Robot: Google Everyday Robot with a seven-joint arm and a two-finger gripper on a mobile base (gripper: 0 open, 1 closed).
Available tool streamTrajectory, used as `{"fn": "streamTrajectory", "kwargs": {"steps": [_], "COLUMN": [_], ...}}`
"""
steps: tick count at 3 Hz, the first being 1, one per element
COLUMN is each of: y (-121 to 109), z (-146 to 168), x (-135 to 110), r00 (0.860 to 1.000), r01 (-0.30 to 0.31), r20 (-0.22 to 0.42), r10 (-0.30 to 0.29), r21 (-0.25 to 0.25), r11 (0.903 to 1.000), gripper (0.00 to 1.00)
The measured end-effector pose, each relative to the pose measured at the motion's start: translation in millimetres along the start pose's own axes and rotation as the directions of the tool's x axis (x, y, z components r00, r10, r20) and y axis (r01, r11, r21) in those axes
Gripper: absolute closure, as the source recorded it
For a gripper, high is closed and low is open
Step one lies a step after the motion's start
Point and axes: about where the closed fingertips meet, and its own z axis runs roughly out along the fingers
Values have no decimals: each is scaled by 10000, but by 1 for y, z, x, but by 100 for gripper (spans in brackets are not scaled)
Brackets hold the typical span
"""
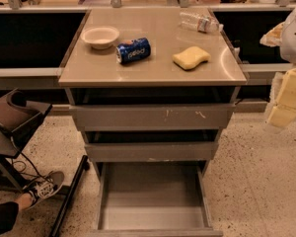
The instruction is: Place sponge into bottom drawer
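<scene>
The yellow sponge (191,57) lies on the cabinet top (153,73), towards its right front. The bottom drawer (153,189) is pulled open at floor level, and its plain grey floor is bare. The two drawers above it are pushed in. My gripper (287,101), with pale yellow pads, hangs at the right edge of the view. It is beside the cabinet's right side, higher than the cabinet top and apart from the sponge. It holds nothing that I can see.
A white bowl (100,36), a blue soda can on its side (133,51) and a clear plastic bottle lying down (200,22) share the cabinet top. A person's sneaker (44,187), a dark stand (15,120) and a black pole (69,196) are at the lower left.
</scene>
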Motion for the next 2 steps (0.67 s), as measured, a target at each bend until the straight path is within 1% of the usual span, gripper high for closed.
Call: {"fn": "streamTrajectory", "kwargs": {"steps": [1,2], "y": [0,-13], "z": [0,-9], "x": [0,-4], "r00": [10000,9928], "r01": [1,373], "r20": [4,1118], "r10": [-1,-433], "r21": [2,546], "r11": [10000,9978], "gripper": [0,0]}}
